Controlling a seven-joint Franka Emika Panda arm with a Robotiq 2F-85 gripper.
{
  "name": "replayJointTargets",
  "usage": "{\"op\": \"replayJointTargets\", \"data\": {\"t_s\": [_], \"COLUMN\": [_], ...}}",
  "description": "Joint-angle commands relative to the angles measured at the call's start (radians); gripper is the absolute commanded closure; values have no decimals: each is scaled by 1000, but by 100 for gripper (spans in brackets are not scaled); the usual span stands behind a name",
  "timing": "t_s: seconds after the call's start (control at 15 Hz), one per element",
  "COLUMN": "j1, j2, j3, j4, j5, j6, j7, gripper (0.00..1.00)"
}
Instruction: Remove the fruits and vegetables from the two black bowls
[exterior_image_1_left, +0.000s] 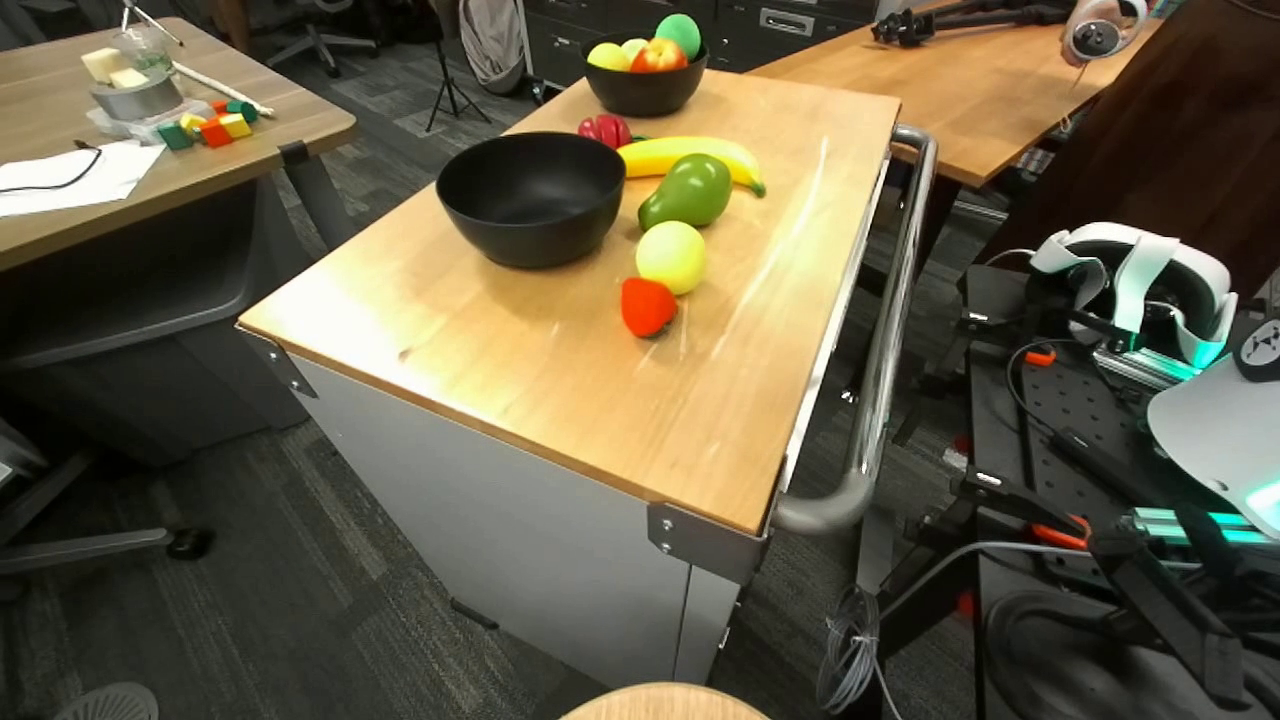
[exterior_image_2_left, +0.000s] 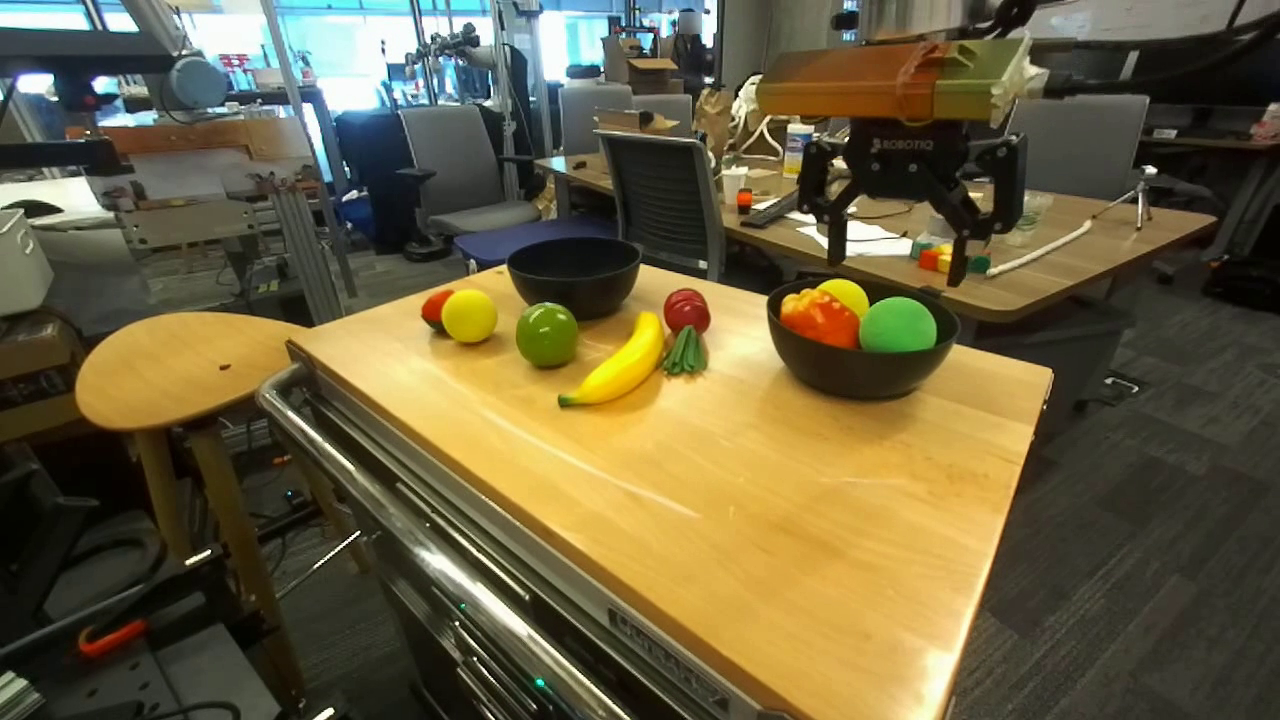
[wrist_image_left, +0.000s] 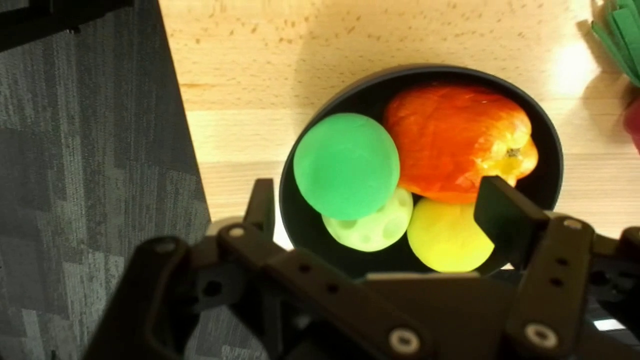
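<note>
A black bowl (exterior_image_2_left: 862, 378) holds an orange-red pepper (wrist_image_left: 450, 142), a green ball (wrist_image_left: 346, 162), a yellow ball (wrist_image_left: 445, 237) and a pale pitted ball (wrist_image_left: 375, 227) partly under the green one. A second black bowl (exterior_image_1_left: 530, 225) is empty. Beside it on the tabletop lie a yellow banana (exterior_image_2_left: 620, 368), a green avocado-like fruit (exterior_image_1_left: 690, 192), a yellow ball (exterior_image_1_left: 671, 257), a red strawberry-like piece (exterior_image_1_left: 646, 306) and red radishes (exterior_image_2_left: 687, 312) with green leaves. My gripper (exterior_image_2_left: 897, 257) is open and empty above the filled bowl; its fingers span the bowl in the wrist view (wrist_image_left: 375, 205).
The wooden cart top (exterior_image_2_left: 780, 520) has a metal handle bar (exterior_image_1_left: 895, 330) along one long side. A desk (exterior_image_2_left: 1080, 215) with toy blocks (exterior_image_1_left: 205, 125) stands beyond another side. A round stool (exterior_image_2_left: 190, 365) stands near the cart's end.
</note>
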Motion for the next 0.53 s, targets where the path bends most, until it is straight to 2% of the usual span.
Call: {"op": "replayJointTargets", "data": {"t_s": [0.0, 0.2, 0.47], "j1": [-36, -67, -76], "j2": [27, 50, 69], "j3": [41, 78, 88], "j4": [15, 25, 27], "j5": [51, 140, 158], "j6": [18, 11, 32], "j7": [-16, -46, -51], "gripper": [0, 0, 0]}}
